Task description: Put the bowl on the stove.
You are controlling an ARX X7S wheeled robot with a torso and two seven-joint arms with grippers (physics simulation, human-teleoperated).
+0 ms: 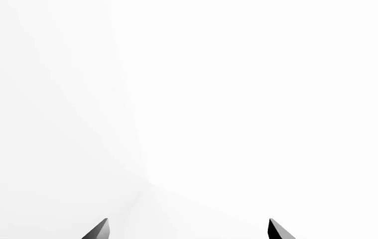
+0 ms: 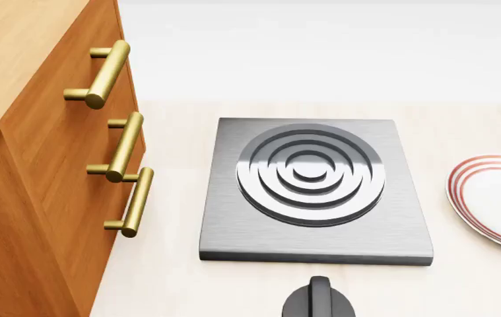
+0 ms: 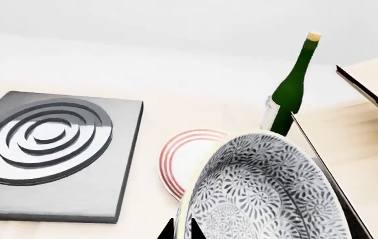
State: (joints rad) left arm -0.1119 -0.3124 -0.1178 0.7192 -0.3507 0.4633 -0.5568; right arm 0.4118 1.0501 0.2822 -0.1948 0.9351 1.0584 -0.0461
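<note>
The bowl (image 3: 268,194) has a grey-and-white floral outside and shows only in the right wrist view, tilted and lifted above the counter. My right gripper (image 3: 182,230) is shut on the bowl's rim, one fingertip on each side of it. The stove (image 2: 315,188) is a square grey hotplate with a dark ringed burner at the middle of the head view, with nothing on it. It also shows in the right wrist view (image 3: 49,149), off to the side of the bowl. My left gripper (image 1: 187,229) is open and faces only plain white background. Neither gripper shows in the head view.
A wooden cabinet (image 2: 30,165) with brass drawer handles (image 2: 109,72) stands left of the stove. A flat white plate with red rings (image 2: 497,198) lies to its right. A black knob (image 2: 319,300) sits in front. A green bottle (image 3: 292,87) stands behind the plate.
</note>
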